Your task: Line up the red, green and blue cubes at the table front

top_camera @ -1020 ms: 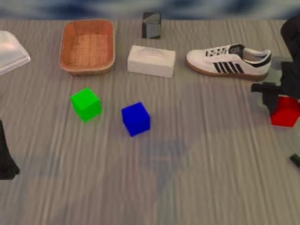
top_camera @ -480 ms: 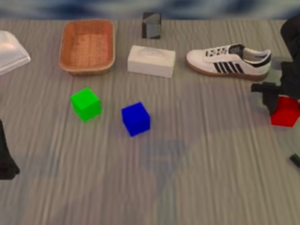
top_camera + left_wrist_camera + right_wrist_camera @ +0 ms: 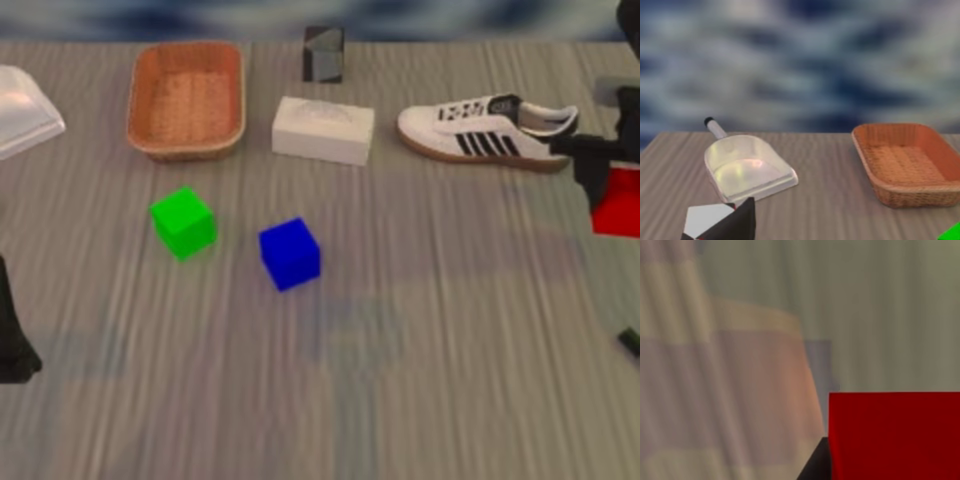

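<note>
Red cube point(image 3: 617, 203), bright plain matte, clamped by right gripper point(image 3: 600, 185), table's right edge

A wide grey table point(image 3: 450, 380) with fine streaky grain fills the top view. Along its far edge, left to right, lie a clear scoop point(image 3: 25, 110), a woven orange basket point(image 3: 187, 98), a white box point(image 3: 323, 130) with a dark block point(image 3: 323, 54) behind it, and a white striped sneaker point(image 3: 488, 131). Nearer the middle sit a green cube point(image 3: 183, 222) and, just right of it, a blue cube point(image 3: 290, 253), apart.
</note>
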`<state>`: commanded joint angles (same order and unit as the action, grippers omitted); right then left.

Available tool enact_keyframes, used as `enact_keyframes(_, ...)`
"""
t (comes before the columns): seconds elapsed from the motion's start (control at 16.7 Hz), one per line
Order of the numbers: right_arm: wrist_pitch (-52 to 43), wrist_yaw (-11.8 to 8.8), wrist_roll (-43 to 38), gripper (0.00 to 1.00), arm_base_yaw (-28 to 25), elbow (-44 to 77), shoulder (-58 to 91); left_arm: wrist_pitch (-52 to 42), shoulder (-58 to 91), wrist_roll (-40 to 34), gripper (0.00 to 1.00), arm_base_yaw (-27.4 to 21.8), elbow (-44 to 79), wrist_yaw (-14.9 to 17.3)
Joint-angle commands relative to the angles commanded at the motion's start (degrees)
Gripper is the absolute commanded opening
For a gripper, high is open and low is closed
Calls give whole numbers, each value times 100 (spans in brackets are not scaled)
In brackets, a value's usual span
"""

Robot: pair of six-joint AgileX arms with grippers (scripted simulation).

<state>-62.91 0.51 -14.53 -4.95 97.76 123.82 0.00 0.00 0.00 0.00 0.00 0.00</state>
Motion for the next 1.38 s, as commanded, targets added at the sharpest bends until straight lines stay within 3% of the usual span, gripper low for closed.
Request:
enact_keyframes(0.36,-103,-1,-17,0,14,79,-46,0,0,0,100,0,0,0)
enact_keyframes(0.54,-204,6,-388,0,-371,258,61,0,0,0,100,0,0,0)
enact_keyframes(0.72,-393,19,-1173,0,-1275,571,233,0,0,0,100,0,0,0)
enact_keyframes(1.14,-893,42,-3562,0,-4334,1311,574,0,0,0,100,0,0,0)
enact_keyframes(1.38,-1018,76,-4498,0,-5349,1559,590,0,0,0,100,0,0,0)
